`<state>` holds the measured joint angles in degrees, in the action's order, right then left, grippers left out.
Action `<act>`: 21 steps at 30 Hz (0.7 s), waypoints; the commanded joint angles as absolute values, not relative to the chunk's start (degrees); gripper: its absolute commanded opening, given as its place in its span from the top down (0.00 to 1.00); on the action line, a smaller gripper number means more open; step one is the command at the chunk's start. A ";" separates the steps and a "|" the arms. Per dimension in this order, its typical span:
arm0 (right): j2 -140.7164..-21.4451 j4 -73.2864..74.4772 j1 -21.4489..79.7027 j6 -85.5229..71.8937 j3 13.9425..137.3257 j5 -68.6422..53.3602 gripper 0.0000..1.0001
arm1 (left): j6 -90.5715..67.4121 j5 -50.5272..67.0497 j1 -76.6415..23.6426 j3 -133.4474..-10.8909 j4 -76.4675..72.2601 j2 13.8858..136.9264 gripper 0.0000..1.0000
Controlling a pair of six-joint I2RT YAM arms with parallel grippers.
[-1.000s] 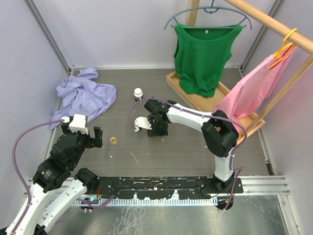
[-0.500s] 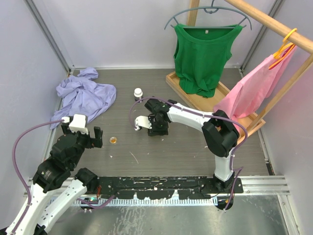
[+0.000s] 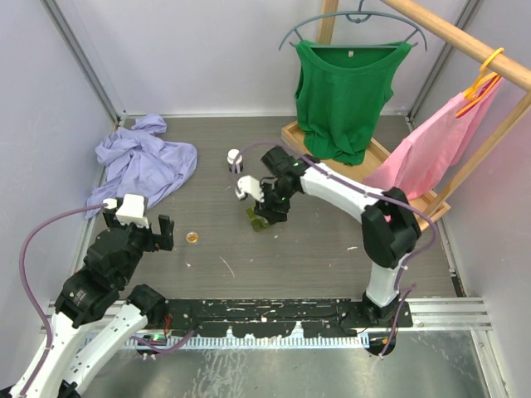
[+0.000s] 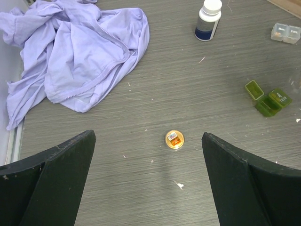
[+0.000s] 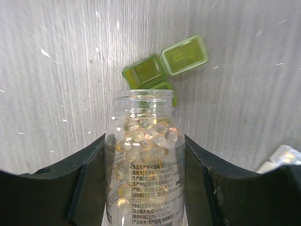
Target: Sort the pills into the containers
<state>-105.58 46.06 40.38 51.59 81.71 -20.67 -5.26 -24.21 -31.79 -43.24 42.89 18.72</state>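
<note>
**Top external.** Right pincer (image 3: 267, 204) low over the middle of the counter (image 3: 332, 249). Olive green case (image 3: 258, 218) on the counter just beside the pincer's tip, on the near side. White-capped bottle (image 3: 235, 157) upright farther back. Small round cap (image 3: 192, 238) with an orange centre, near the left pincer (image 3: 163, 231). Lavender garment (image 3: 141, 162) heaped at far left. Green top (image 3: 344, 91) and pink top (image 3: 431, 149) on hangers at right.

**Left wrist.** Left pincer (image 4: 148, 174) with fingers wide apart, gripping nothing. Small round cap (image 4: 174, 139) on the counter beyond the gap. Olive green case (image 4: 268, 100) at right, one lid flipped open. Clear case (image 4: 285, 32) well beyond it at the far right edge.

**Right wrist.** Right pincer (image 5: 145, 141) clamped on an uncapped clear bottle (image 5: 146, 160) full of yellow pills (image 5: 143, 141). Bottle mouth just beside the open olive green case (image 5: 164, 66). Corner of the clear case (image 5: 280, 157) at lower right.
</note>
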 commanded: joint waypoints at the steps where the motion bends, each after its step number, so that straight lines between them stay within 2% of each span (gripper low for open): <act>1: -94.02 44.93 36.32 47.31 88.64 -39.79 0.99 | -4.91 -23.84 -31.55 -43.59 39.51 18.34 0.02; 4: -89.07 39.44 31.34 41.38 92.16 -51.59 0.99 | -5.09 -23.57 -31.56 -43.68 39.46 18.75 0.02; 6: -85.95 29.76 26.41 32.59 93.20 -61.02 0.99 | -5.16 -23.41 -31.56 -43.68 39.48 18.96 0.02; 9: -83.53 6.79 20.90 5.96 95.08 -68.99 0.99 | -5.25 -23.07 -31.60 -43.68 39.38 18.98 0.02; 10: -83.19 -2.62 19.70 -4.84 95.33 -70.47 0.99 | -5.27 -22.99 -31.57 -43.68 39.38 18.95 0.02; 12: -83.16 -38.11 17.70 -36.93 92.45 -70.96 0.99 | -5.23 -22.96 -31.60 -43.60 39.31 19.06 0.02; 13: -83.89 -60.37 16.12 -55.35 90.69 -67.37 0.99 | -5.27 -22.99 -31.56 -43.59 39.29 19.07 0.02; 14: -84.31 -75.62 14.00 -71.45 91.05 -60.86 0.99 | -5.27 -23.02 -31.58 -43.54 39.30 19.07 0.02; 17: -83.04 -68.64 12.00 -70.66 98.82 -62.22 0.99 | -5.27 -23.12 -31.54 -43.68 39.40 19.08 0.02; 21: -80.80 -52.46 11.84 -58.47 98.37 -68.82 0.99 | -5.36 -23.15 -31.55 -43.68 39.42 18.98 0.02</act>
